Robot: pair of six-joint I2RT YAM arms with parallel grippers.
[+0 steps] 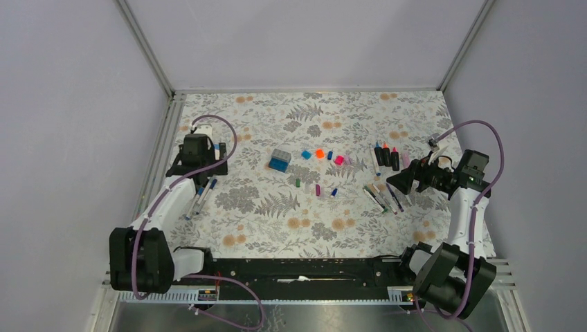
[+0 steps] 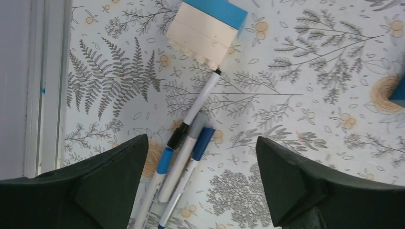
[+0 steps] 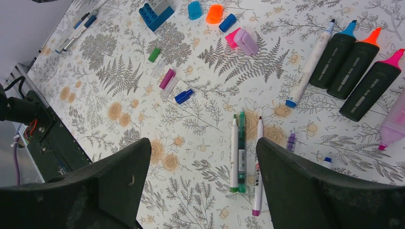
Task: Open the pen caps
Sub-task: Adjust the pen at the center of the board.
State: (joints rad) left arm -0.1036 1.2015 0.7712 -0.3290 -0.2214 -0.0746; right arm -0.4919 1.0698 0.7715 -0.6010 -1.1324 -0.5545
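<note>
Loose pen caps lie mid-table: blue [image 1: 305, 154], orange [image 1: 319, 153], pink [image 1: 339, 160], green [image 1: 297, 182] and a small blue one [image 1: 333, 192]. The right wrist view shows them too: orange cap [image 3: 214, 13], green cap [image 3: 154, 54], magenta cap [image 3: 166, 78], blue cap [image 3: 183, 96]. My left gripper [image 1: 199, 173] [image 2: 201, 140] is open above four thin pens, one with a blue cap [image 2: 204, 142] still on. My right gripper [image 1: 405, 181] [image 3: 204, 140] is open and empty above uncapped thin pens [image 3: 242, 148].
A blue-and-grey block [image 1: 280, 160] [image 3: 156, 12] sits left of the caps. Three dark uncapped highlighters [image 1: 385, 155] [image 3: 356, 62] stand in a row at the right. A cream block with a blue top [image 2: 207, 28] lies beyond the left pens. A rail [image 2: 43, 86] borders the left side.
</note>
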